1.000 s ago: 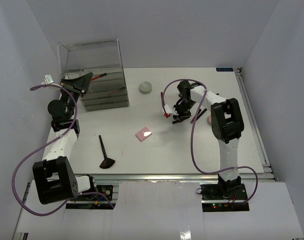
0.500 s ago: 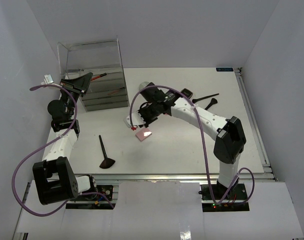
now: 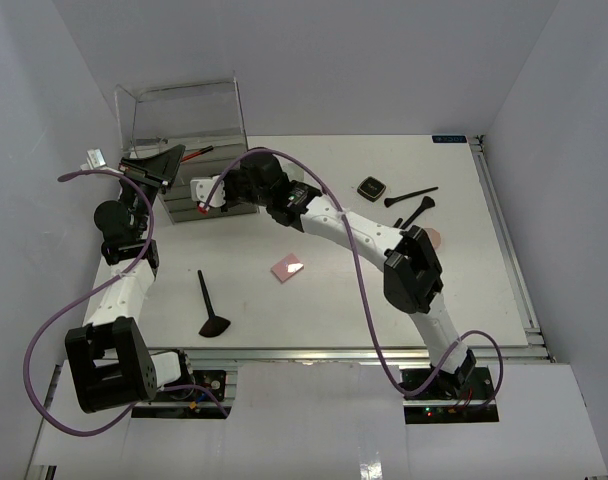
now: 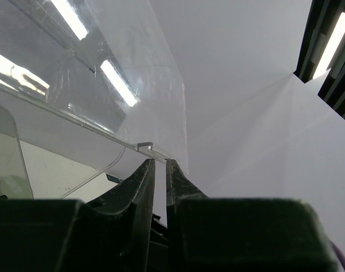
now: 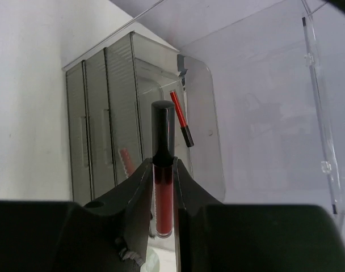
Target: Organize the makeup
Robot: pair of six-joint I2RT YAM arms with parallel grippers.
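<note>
My right gripper (image 3: 202, 193) (image 5: 163, 161) is shut on a slim red-and-black stick (image 5: 163, 136), held just in front of the clear drawer box (image 3: 224, 205) (image 5: 101, 119). Another red stick (image 5: 181, 118) (image 3: 196, 153) lies in the box's open top compartment. My left gripper (image 3: 169, 160) (image 4: 159, 161) is at the box's top left, its jaws nearly together at the edge of the raised clear lid (image 4: 104, 68). A pink square compact (image 3: 287, 267) and a black brush (image 3: 208, 305) lie on the table. The grey jar is partly hidden behind my right arm.
A black square compact (image 3: 372, 187), two black brushes (image 3: 412, 194) (image 3: 419, 210) and a pink disc (image 3: 435, 238) sit at the right. A pinkish item (image 5: 127, 161) shows inside a drawer. White walls enclose the table (image 3: 334, 310).
My right arm has swung from the table's right-middle across to the drawer box, carrying the stick. The left arm has not moved.
</note>
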